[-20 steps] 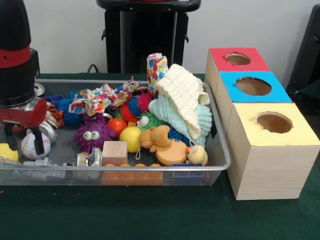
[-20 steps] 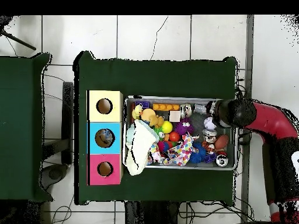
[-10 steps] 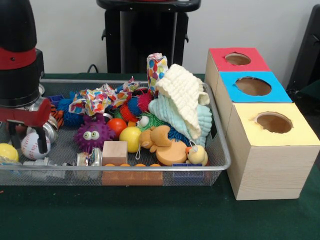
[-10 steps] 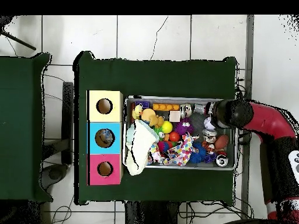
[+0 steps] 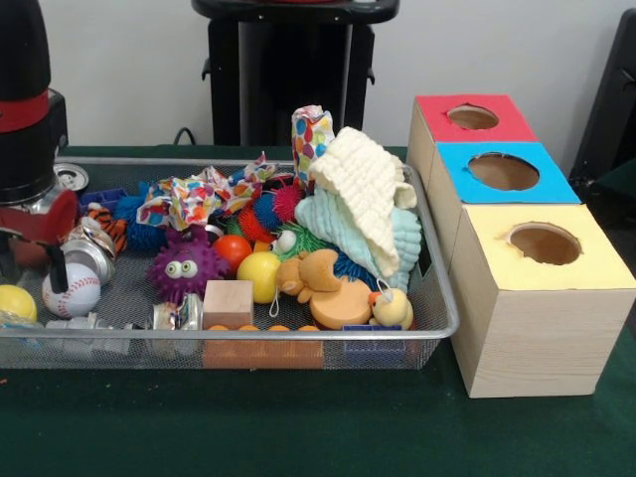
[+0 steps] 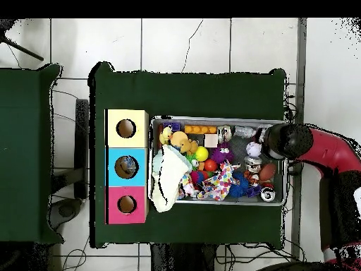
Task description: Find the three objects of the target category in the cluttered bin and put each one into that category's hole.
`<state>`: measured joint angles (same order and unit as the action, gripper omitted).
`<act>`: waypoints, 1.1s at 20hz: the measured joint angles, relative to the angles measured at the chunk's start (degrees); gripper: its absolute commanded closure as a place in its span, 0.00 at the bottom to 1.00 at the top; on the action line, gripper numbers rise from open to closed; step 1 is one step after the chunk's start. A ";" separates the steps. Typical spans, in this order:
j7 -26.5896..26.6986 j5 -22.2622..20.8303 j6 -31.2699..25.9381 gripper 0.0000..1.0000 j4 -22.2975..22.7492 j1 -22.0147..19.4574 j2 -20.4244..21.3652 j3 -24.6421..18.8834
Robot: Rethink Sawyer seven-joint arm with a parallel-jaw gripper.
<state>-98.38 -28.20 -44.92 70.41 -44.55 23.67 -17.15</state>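
- Hovering over the bin's [image 5: 437, 298] end away from the boxes [image 5: 542, 298], the gripper [image 5: 30, 260] sits beside a baseball [image 5: 72, 289].
- Its jaws are spread wide.

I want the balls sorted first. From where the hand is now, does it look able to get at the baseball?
Probably yes. The hand hangs at the bin's end right beside the baseball, which lies on the mesh floor with its top uncovered. A metal can crowds it from behind, so the approach looks tight.
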 measured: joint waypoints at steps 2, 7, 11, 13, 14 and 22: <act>-0.18 1.12 0.00 0.00 -0.22 0.52 0.01 1.43; -0.35 3.24 -0.01 0.00 -0.42 1.33 0.01 3.74; -0.35 3.88 0.01 0.00 -0.58 1.02 -0.28 4.03; -0.35 3.83 0.01 0.00 -0.75 0.65 -0.69 4.02; -0.35 3.80 0.00 0.00 -0.74 0.54 -0.79 4.03; -0.34 3.61 0.00 0.00 -0.75 -0.52 -1.67 3.24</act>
<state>-98.72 -24.60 -44.92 69.66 -45.08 22.01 -13.91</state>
